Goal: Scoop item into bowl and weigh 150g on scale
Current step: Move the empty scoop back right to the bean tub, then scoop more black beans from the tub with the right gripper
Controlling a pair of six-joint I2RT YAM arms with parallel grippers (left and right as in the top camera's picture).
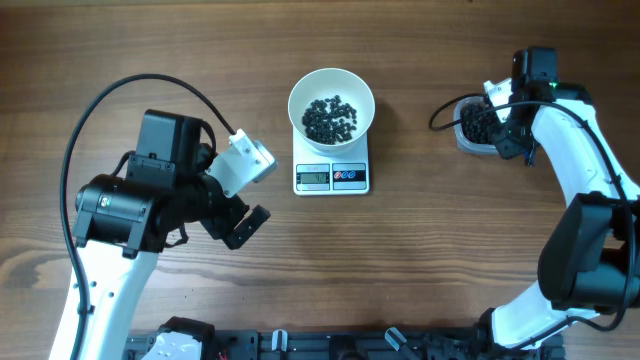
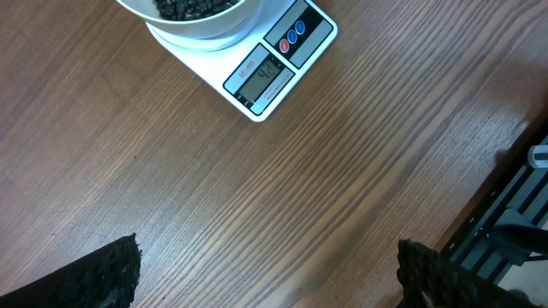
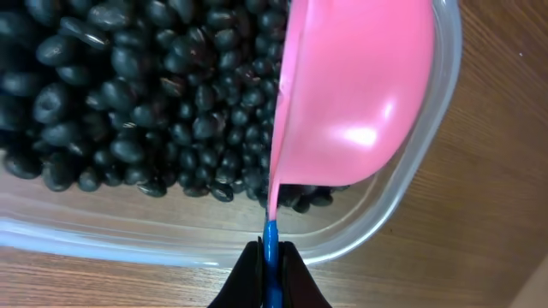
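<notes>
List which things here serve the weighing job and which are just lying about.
Job: glossy black beans, round white bowl, white rectangular digital scale, pink plastic scoop, clear plastic tub.
Lying about: brown wooden table, black rail along its front edge.

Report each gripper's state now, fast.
Left gripper: open, holding nothing.
Right gripper: shut on the pink scoop by its handle, cup over the tub of beans.

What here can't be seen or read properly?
- Overhead: digits on the scale are too small to read.
- Left wrist: the bowl is cut off by the top edge.
- Overhead: the clear tub is mostly hidden under the right arm.
- Right wrist: the pink scoop faces away, hiding its inside.
</notes>
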